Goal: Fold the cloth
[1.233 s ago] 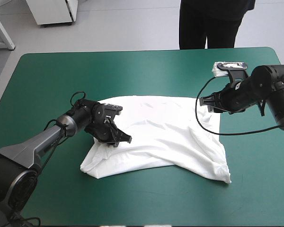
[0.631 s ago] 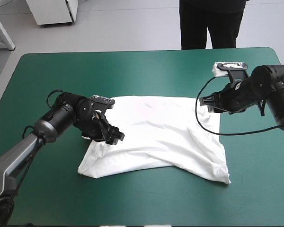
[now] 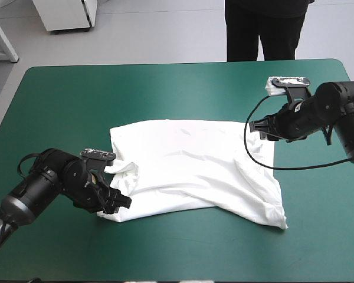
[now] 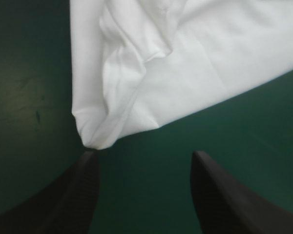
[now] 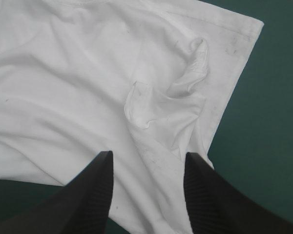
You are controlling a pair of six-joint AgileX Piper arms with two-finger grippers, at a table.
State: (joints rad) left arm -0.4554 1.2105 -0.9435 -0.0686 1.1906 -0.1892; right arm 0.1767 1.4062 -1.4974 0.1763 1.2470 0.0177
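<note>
On the bench (image 3: 165, 88): we find the T-shirt (image 3: 194, 165) spread mostly flat near the middle. It is wrinkled, its near-left corner is bunched, and its near-right corner trails toward the near edge.
Left gripper (image 3: 119, 201): it sits low at the near-left corner. Its fingers (image 4: 78, 195) are parted and empty, with only the teal-green cover (image 4: 29, 97) between them. The corner's tip lies just ahead of one finger.
Why there: we judge it is lined up to pinch that corner, where the doubled hem gives something to bite.
Right gripper (image 3: 255, 126): it is over the far-right corner, fingers spread and holding nothing. The right wrist view shows cloth under them and a raised pucker (image 5: 185, 83) ahead.
Why there: we take it as waiting opposite the left, ready to grasp its own side.
Step in hand: we judge it is the approach to a grasp, with no fold made yet.
Risk: the bunched corner may yield only one layer, so we would expect the fold to drag unevenly.
</note>
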